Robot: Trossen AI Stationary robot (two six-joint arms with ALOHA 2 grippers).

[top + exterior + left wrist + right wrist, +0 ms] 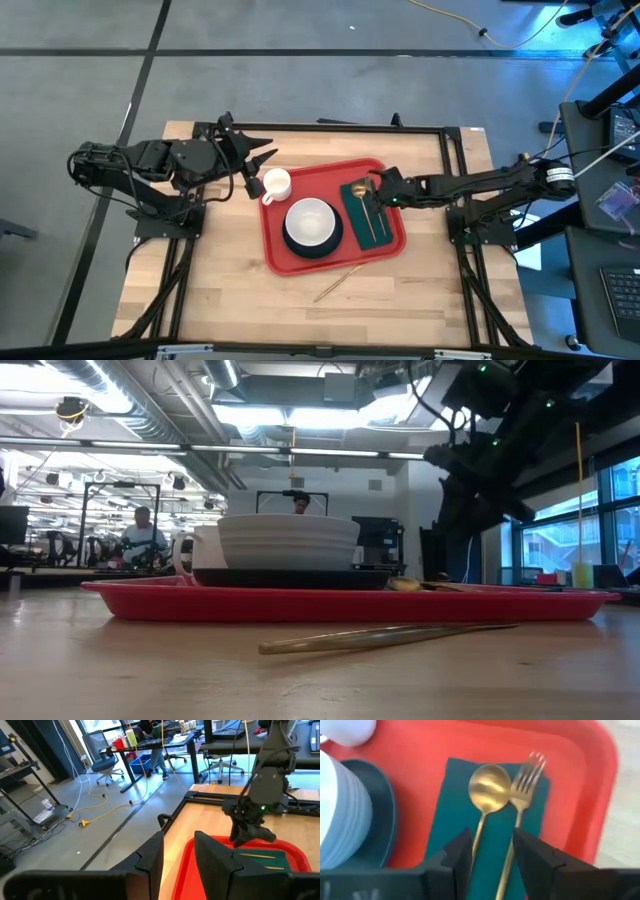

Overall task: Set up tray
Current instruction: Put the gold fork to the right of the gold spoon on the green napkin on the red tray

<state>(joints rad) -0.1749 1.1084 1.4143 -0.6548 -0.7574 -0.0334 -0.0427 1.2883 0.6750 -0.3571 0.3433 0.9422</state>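
Start with the biggest thing: the wooden counter [230, 290] has lots of bare room on the side nearest you and to the left of the tray [285, 255], so you can slide or swing there without bumping much. The tray sits near the middle of the counter, a bit toward the right arm. It looks stiff, smooth and a little slippery, and it is loaded now, so I think it will feel heavier than it looks (and a tilt would let things slide). If you must move it, take hold of the low raised rim on a long side and keep it flat. On it sit a dark plate [300, 243] with a white bowl [311, 221] on top, both hard and breakable. A white mug [275, 184] stands at the tray's far left corner, right by the rim, easy to knock. A green napkin [368, 215] lies on the right part of the tray; it is soft and will bunch up. A gold spoon [489, 785] and fork [526, 775] lie side by side on it, thin and slick. One more gold piece [338, 283] lies on the bare counter, just beside the tray's near edge. Your right hand [489, 851] hangs over the spoon and fork handles with its fingers apart, gripping nothing. Your left hand [262, 158] waits high above the counter, fingers apart and empty too.
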